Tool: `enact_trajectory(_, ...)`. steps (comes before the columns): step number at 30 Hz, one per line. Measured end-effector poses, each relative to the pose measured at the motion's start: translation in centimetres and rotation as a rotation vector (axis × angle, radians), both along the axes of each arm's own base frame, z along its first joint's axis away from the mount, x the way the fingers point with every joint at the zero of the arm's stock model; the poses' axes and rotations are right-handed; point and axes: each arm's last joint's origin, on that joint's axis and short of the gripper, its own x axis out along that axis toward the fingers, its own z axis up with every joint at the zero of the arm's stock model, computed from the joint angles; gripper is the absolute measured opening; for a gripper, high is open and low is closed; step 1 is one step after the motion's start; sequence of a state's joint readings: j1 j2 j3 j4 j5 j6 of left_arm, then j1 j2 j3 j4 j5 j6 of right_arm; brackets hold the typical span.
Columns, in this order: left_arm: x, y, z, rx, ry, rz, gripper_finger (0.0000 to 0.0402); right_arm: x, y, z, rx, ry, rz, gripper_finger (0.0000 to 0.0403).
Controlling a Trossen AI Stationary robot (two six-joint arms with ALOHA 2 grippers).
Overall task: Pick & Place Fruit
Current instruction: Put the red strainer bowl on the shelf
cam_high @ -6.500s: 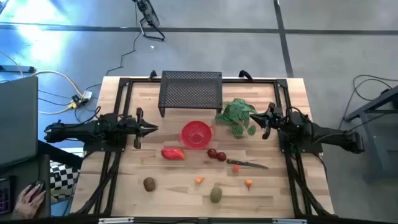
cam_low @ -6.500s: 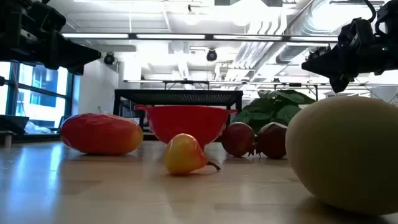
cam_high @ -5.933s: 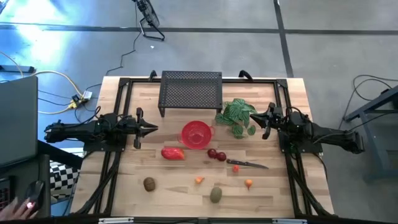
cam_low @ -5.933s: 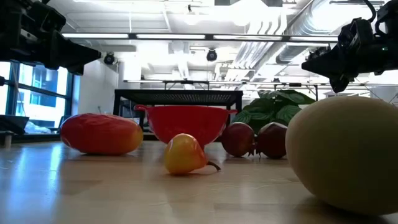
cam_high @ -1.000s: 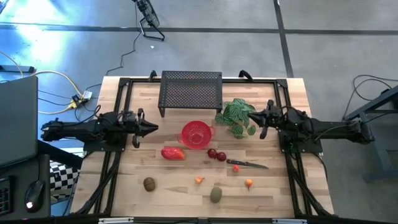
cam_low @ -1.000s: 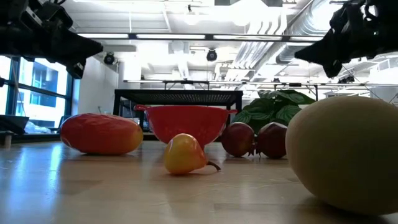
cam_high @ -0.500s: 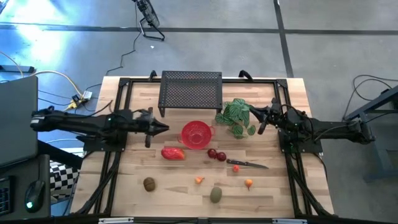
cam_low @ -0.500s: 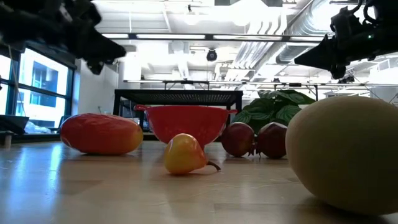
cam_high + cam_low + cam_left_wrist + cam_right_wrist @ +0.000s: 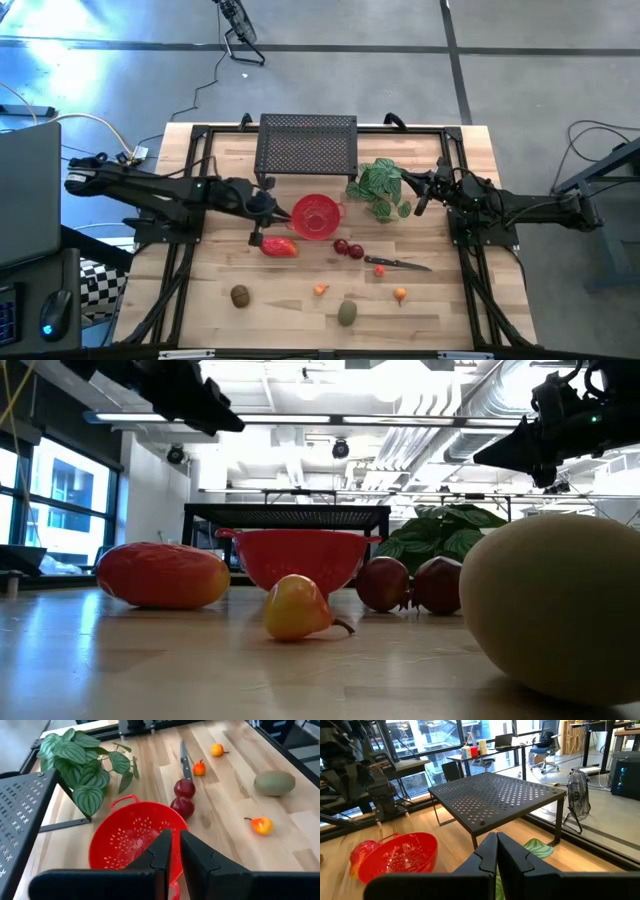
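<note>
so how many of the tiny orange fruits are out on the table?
2. One orange fruit lies between the brown oval fruit and the olive-green fruit; the other orange fruit lies below the knife tip. A separate red-orange speck by the knife handle is unclear.

— Was there any text, label or number to be read anywhere?
— None. The fruit, the arms and the room behind the table carried no lettering that could be made out in any view.
</note>
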State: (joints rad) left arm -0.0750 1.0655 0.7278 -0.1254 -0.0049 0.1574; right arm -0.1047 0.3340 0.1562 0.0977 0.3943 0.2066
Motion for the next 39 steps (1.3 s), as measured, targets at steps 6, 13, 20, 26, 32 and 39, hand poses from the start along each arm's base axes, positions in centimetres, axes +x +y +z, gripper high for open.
enact_trajectory(6,1.3,-0.2,0.2,-0.003,-0.001,-0.047,0.0035,0.0,0.0,0.0,-0.001,0.002,0.000,0.0003)
enact_trajectory(13,2.7,-0.3,-0.7,0.047,-0.018,-0.067,0.0083,0.0,0.0,-0.3,0.003,0.034,0.001,0.0003)
enact_trajectory(20,4.2,-0.4,-1.7,0.040,-0.037,-0.062,0.0208,0.0,0.0,-0.5,0.005,0.050,0.004,0.0003)
enact_trajectory(26,5.5,-0.6,-0.7,-0.022,0.031,-0.032,0.0264,0.0,0.0,-0.5,0.005,0.050,0.004,0.0003)
enact_trajectory(32,7.6,-1.3,-0.7,-0.019,0.059,-0.051,0.0266,0.0,0.0,-0.5,0.005,0.051,0.004,0.0003)
enact_trajectory(39,8.9,-1.3,-2.6,-0.067,0.167,-0.011,0.0266,-0.1,0.0,-0.6,0.007,0.070,0.004,0.0003)
